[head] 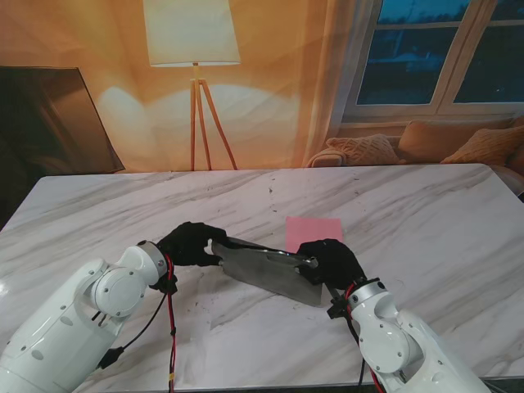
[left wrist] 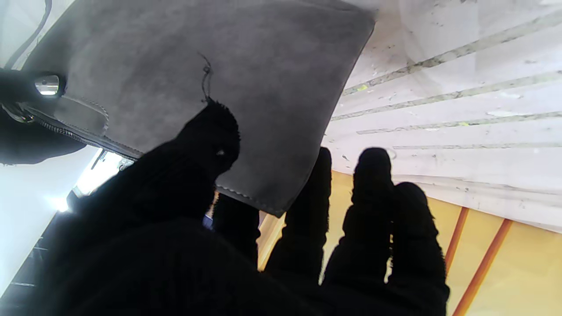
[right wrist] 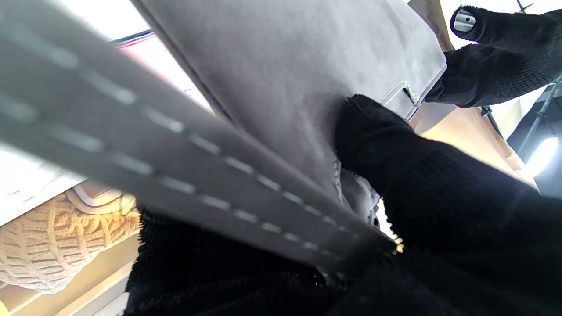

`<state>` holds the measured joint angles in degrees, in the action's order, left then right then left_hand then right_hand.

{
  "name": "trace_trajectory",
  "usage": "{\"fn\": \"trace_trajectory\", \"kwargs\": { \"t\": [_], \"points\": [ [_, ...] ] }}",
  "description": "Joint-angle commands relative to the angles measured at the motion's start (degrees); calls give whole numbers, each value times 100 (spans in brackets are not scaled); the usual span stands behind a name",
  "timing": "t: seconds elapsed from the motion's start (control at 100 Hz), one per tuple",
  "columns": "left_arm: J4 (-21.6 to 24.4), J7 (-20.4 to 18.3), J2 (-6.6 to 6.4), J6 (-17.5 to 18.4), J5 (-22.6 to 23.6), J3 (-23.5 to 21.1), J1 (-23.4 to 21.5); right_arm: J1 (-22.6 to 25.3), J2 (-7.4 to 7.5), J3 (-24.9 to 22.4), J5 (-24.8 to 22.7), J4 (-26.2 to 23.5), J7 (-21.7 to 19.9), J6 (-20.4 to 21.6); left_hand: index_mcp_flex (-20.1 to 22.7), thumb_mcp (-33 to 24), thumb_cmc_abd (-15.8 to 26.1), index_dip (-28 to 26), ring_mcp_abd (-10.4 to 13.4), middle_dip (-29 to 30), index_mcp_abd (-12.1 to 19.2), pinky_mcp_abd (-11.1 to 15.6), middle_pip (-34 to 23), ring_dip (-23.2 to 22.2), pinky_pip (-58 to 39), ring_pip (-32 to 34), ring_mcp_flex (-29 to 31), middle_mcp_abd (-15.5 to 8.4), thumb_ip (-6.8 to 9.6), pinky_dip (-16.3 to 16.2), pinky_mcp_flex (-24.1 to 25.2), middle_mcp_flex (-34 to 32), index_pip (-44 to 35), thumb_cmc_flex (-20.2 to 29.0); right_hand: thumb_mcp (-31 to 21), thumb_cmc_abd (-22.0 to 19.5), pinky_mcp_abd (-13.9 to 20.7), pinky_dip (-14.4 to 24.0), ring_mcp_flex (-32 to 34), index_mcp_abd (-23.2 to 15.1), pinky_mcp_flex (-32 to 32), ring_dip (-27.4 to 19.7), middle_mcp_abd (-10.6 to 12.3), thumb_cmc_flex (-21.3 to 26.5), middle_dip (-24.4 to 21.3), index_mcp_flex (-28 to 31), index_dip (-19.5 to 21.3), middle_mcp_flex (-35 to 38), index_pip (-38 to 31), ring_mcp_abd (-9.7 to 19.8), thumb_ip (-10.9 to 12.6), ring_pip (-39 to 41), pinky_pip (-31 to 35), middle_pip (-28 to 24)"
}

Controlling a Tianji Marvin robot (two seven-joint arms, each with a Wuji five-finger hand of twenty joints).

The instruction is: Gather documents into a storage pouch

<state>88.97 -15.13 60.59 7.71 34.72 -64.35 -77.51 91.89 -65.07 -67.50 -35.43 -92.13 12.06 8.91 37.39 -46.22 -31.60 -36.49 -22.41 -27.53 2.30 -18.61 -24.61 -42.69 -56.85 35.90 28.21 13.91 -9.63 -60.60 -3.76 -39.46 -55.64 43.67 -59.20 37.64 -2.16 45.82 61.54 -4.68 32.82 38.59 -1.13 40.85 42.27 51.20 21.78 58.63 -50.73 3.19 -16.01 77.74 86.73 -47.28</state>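
I've got my left hand point(head: 190, 243) closing on one end and my right hand clamped on the other end of the grey pouch point(head: 266, 273) — lifted clear, I'd guess, to take the pink document point(head: 313, 232).

A floor lamp point(head: 192, 34) casts warm orange light on the wall behind the marble table point(head: 426, 213), whose top shows soft glare. Dusk-blue windows point(head: 434, 51) stay dark. Wrist views are backlit; a strap point(right wrist: 131, 145) blurs close to the lens.
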Motion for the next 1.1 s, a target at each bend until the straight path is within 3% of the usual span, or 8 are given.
{"fn": "trace_trajectory", "kwargs": {
  "t": [0.0, 0.12, 0.21, 0.42, 0.62, 0.7, 0.78, 1.09],
  "points": [
    [-95, -56, -20, -81, -36, 28, 21, 24, -2, -9, 5, 7, -80, -60, 112, -231, -250, -176, -258, -148, -606, 99, -309, -251, -1500, 588, 410, 78, -197, 329, -147, -441, -735, 180, -389, -413, 61, -70, 127, -712, -58, -34, -241, 424, -10, 450, 234, -123, -607, 513, 117, -33, 20, -11],
    [-131, 22, -8, -92, -3, 53, 22, 19, -2, -17, 20, 17, -100, -104, 179, -372, -315, 53, -283, -207, -574, 68, -531, -474, -1984, 1265, 843, 182, -209, 295, -728, -742, -672, 328, -396, -417, 58, -83, 103, -701, -88, -52, -237, 398, -9, 430, 229, -124, -617, 481, 109, -80, -2, -14],
    [-149, 162, 5, -48, 127, 44, 4, 15, -3, -21, 41, 18, -114, -138, 525, -477, -126, 797, -295, -388, -470, 35, -633, -427, -2086, 1434, 1125, 207, -219, 283, -1018, -1102, -20, 622, -395, -432, 56, -117, 42, -692, -147, -107, -233, 362, -14, 370, 200, -147, -620, 418, 98, -213, -66, -5],
    [-154, 441, 46, -54, 254, -9, -58, 14, 1, -6, 53, 6, -151, -185, 1067, 139, 324, 1300, -434, -945, -744, -50, -415, -399, -2261, 1795, 1430, 292, -212, 324, -1308, -1711, 399, 1341, -287, -514, 13, -278, -258, -638, -432, -354, -213, 191, -144, -91, -23, -406, -591, 216, 75, -818, -361, 279],
    [-168, 826, 95, -23, 440, -97, -147, 38, 21, -57, 96, -51, -299, -288, 1237, 28, 187, 1179, -563, -1132, -1138, -95, -640, -540, -2324, 2125, 1574, 577, -203, 298, -1407, -1920, 399, 1434, -407, -282, 40, -423, -1070, -487, -1116, -613, -98, -929, -743, -1132, -117, -1482, -12, 29, -70, -1909, -941, 624],
    [-186, 1023, 118, 6, 529, -138, -180, 38, 22, -71, 138, -74, -342, -321, 1277, -232, 67, 1136, -563, -1159, -1098, -75, -681, -578, -2343, 2189, 1600, 555, -242, 297, -1439, -1971, 375, 1281, -605, -322, 32, -415, -1459, -343, -1391, -737, -63, -1512, -991, -1314, 229, -1951, 802, -9, 212, -2441, -1208, 844],
    [-190, 1168, 137, 19, 592, -181, -215, 30, 28, -83, 149, -94, -383, -338, 1259, -288, 43, 1101, -536, -1188, -1028, -59, -700, -594, -2328, 2210, 1581, 536, -256, 304, -1411, -1963, 338, 1254, -735, -376, 41, -396, -1818, -251, -1582, -875, -10, -1920, -1155, -1499, 773, -2339, 1463, -24, 833, -2961, -1434, 1052],
    [-114, 1330, 126, 3, 884, -433, -401, -52, 7, -94, 174, -108, -345, -446, 1029, -137, 195, 757, -387, -1382, -744, 42, -674, -651, -2231, 2210, 1435, 385, -267, 359, -1255, -1822, 242, 1355, -300, -366, 70, -489, -2749, -191, -2103, -1239, 135, -2057, -1467, -2477, 829, -3399, 1893, 10, 867, -4042, -2110, 1498]
  ]
}}
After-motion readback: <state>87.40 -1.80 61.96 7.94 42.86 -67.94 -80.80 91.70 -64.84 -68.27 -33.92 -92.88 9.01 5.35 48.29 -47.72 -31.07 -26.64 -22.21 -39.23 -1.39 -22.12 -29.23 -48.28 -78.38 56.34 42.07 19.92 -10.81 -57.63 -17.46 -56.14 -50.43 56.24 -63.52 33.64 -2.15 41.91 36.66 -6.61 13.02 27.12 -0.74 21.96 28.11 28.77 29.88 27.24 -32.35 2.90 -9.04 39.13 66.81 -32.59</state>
